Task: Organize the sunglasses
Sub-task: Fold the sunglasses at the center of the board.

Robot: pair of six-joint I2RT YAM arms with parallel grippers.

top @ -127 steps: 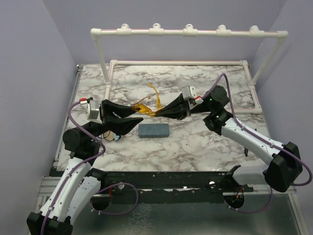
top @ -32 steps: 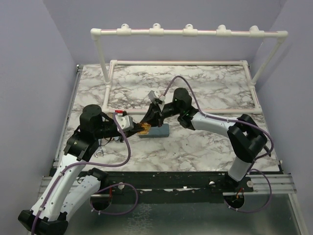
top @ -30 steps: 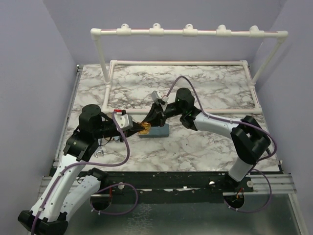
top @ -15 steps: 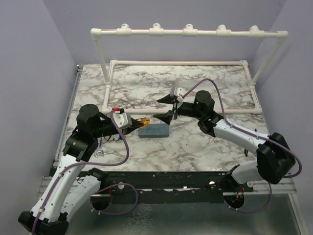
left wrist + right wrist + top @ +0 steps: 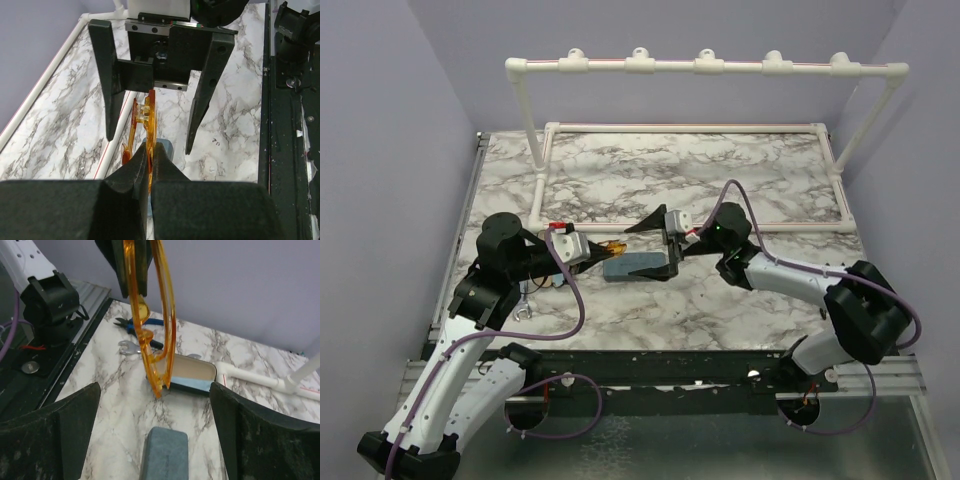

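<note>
The translucent yellow-orange sunglasses (image 5: 148, 114) hang folded above the marble table, pinched at one end by my left gripper (image 5: 151, 150), which is shut on them. In the top view they sit left of centre (image 5: 613, 245). My right gripper (image 5: 656, 250) faces the left one, its jaws wide open and holding nothing. In the right wrist view the sunglasses (image 5: 161, 315) dangle just ahead of the right gripper (image 5: 154, 402), apart from both fingers (image 5: 50, 435). The grey-blue closed case (image 5: 635, 266) lies under the two grippers.
An open case (image 5: 192, 371) with a pale lining lies behind the sunglasses, near blue pliers (image 5: 134, 325) and a small wrench (image 5: 129, 346). A white pipe frame (image 5: 700, 66) stands along the back of the table. The black rail (image 5: 290, 100) runs along the table's near edge.
My right gripper opened and let go of the sunglasses, drew back to the right, then swung in again wide open. The left gripper had closed on the sunglasses and moved down.
</note>
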